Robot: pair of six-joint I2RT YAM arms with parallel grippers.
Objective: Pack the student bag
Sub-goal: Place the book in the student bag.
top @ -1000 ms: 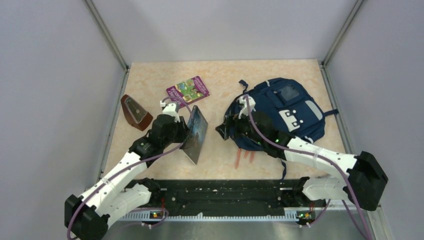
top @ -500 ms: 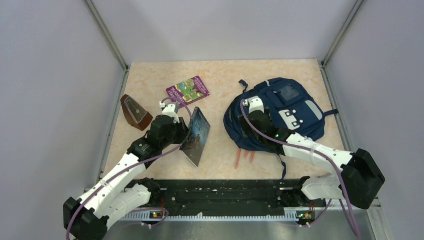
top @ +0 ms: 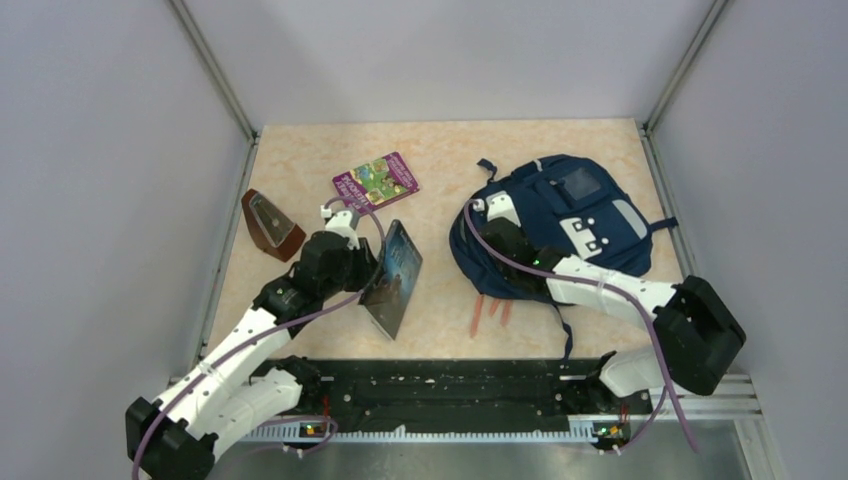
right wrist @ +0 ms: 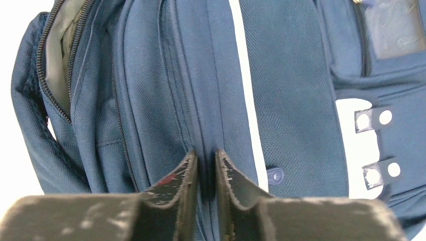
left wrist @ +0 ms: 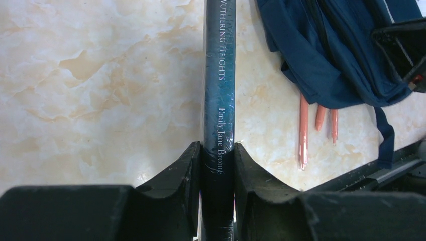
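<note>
The student bag [top: 585,215], navy blue with a white front patch, lies at the right of the table, its main zip gaping at its left edge [right wrist: 55,65]. My right gripper [top: 487,228] rests on the bag's left part. In the right wrist view the right gripper [right wrist: 206,150] is closing on a ridge of the bag's blue fabric. My left gripper [top: 368,268] is shut on the spine of a dark blue book [top: 397,272], "Wuthering Heights" [left wrist: 219,75], held on edge above the table, left of the bag [left wrist: 326,60].
Three orange-pink pencils [top: 490,312] lie by the bag's near edge, also in the left wrist view [left wrist: 304,130]. A purple booklet [top: 376,178] and a brown wedge-shaped case [top: 270,222] lie at the back left. The black rail [top: 430,385] runs along the near edge.
My right gripper has moved from the bag's left edge onto its top and is closing on the fabric. The left gripper has tilted the book slightly and stayed in place.
</note>
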